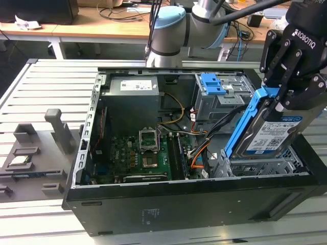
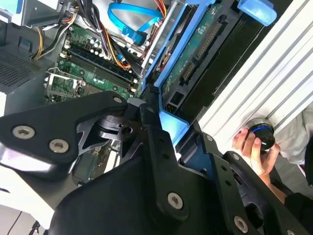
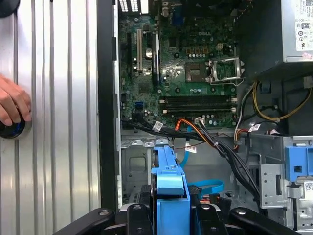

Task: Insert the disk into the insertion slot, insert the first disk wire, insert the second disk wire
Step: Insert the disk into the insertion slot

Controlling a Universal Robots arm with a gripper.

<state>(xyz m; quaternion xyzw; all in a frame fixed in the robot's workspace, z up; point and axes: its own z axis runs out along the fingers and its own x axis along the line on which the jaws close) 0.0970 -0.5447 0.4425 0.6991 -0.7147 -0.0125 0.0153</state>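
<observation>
The gripper [image 1: 280,99] is pinching the blue-framed disk [image 1: 273,133] by its caddy edge. The disk is hanging tilted below the fingers, above the silver insertion slot [image 1: 260,166], with the second disk wire [image 3: 208,187] curling beyond them.

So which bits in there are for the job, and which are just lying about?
For the job: disk, in the jaws; insertion slot; orange-and-black wire bundle; light-blue cable.
Just lying about: grey blocks; power supply; cage with blue latch; motherboard.
</observation>
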